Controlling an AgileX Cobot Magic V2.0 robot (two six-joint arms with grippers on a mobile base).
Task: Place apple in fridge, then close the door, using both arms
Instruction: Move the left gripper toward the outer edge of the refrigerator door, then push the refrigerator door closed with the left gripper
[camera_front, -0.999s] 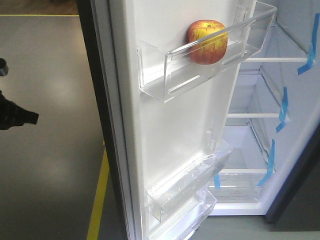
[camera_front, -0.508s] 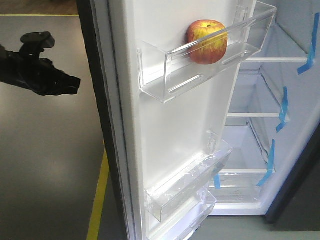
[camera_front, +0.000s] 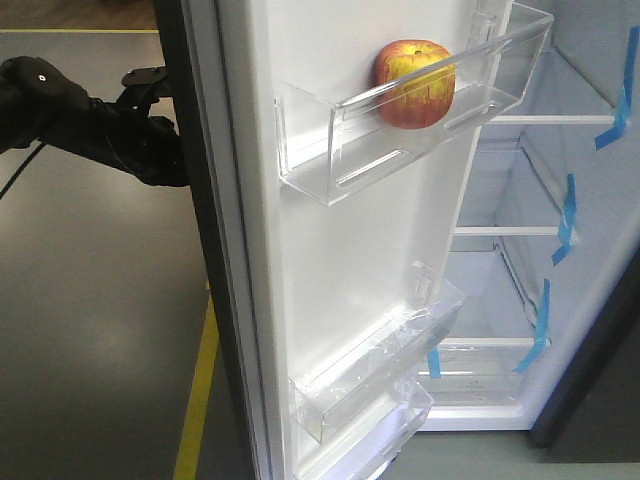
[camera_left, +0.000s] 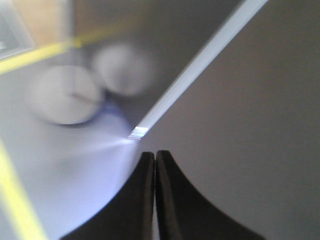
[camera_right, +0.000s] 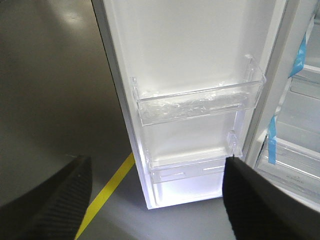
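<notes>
Placing done, apple (camera_front: 414, 84) in bin (camera_front: 330, 170) on door (camera_front: 350, 300); door open just ahead of my pinched-together empty left gripper (camera_left: 155, 165), right gripper (camera_right: 156, 161) spread wide, empty; closing remains.

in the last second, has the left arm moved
Yes. The left arm has moved up and to the right, from the picture's left edge to right beside the door's outer side.

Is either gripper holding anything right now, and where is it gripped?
Nothing is held. The left gripper is shut empty, the right gripper open; the apple sits in the upper door bin.
</notes>
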